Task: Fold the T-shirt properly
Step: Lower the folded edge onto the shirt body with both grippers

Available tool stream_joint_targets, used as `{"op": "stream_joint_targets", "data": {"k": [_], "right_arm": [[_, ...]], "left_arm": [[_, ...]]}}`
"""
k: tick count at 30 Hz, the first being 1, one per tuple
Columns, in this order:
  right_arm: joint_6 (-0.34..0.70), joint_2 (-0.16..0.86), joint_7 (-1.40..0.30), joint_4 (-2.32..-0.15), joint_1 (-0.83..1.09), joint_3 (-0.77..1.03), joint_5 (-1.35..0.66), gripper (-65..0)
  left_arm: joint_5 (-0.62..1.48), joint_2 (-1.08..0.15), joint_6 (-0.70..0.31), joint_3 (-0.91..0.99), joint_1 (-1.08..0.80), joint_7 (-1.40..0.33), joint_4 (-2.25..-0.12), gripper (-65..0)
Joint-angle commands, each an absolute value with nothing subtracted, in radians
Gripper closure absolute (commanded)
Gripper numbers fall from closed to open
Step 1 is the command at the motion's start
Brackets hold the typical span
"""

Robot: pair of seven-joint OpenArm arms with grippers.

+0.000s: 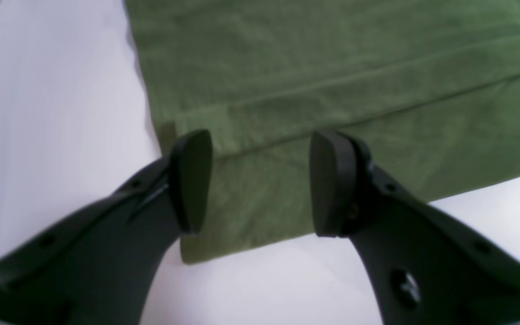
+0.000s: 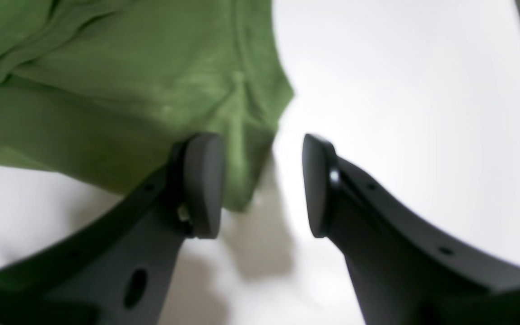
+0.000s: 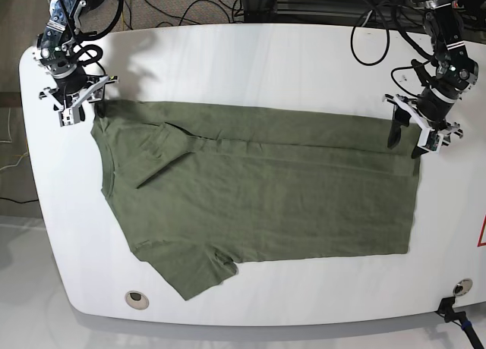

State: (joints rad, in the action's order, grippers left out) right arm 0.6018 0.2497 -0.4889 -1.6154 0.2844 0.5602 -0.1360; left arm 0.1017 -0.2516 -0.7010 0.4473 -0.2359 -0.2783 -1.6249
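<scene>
The olive-green T-shirt (image 3: 258,190) lies spread on the white table (image 3: 266,53), its far long edge folded over toward the middle and one sleeve sticking out at the near left. My left gripper (image 3: 406,140) is open, just above the shirt's far right corner. In the left wrist view its open gripper (image 1: 260,185) straddles the T-shirt (image 1: 332,81) at its hem corner. My right gripper (image 3: 81,114) is open at the far left corner. In the right wrist view the open gripper (image 2: 260,185) has the T-shirt (image 2: 106,90) corner beside its left finger (image 2: 203,185).
Cables (image 3: 175,7) lie beyond the table's back edge. A round hole (image 3: 135,297) sits near the front left edge. A black fitting (image 3: 456,303) is at the front right corner, and a red-marked label (image 3: 481,232) at the right edge.
</scene>
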Motion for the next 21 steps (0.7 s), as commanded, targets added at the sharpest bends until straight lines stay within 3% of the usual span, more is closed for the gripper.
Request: {"op": "stream_joint_targets", "data": {"k": [1,18,21], "right_arm": [[0.61,0.265,-0.418,-1.581,0.274,0.561,-0.162,-27.8],[0.645,0.254,-0.407,-1.437,0.216,0.562,-0.163,-27.2],[0.645,0.254,-0.407,-1.435,0.216,0.562,-0.163,-19.5]], "left_arm": [[0.116,-0.265,-0.698,0.472,-0.239,-0.252,-1.656,-32.2],[0.116,-0.265,-0.698,0.475,-0.24,-0.257,-1.65,-32.2],[0.116,-0.265,-0.698,0.476,-0.239,-0.257,-1.649,-32.2]]}}
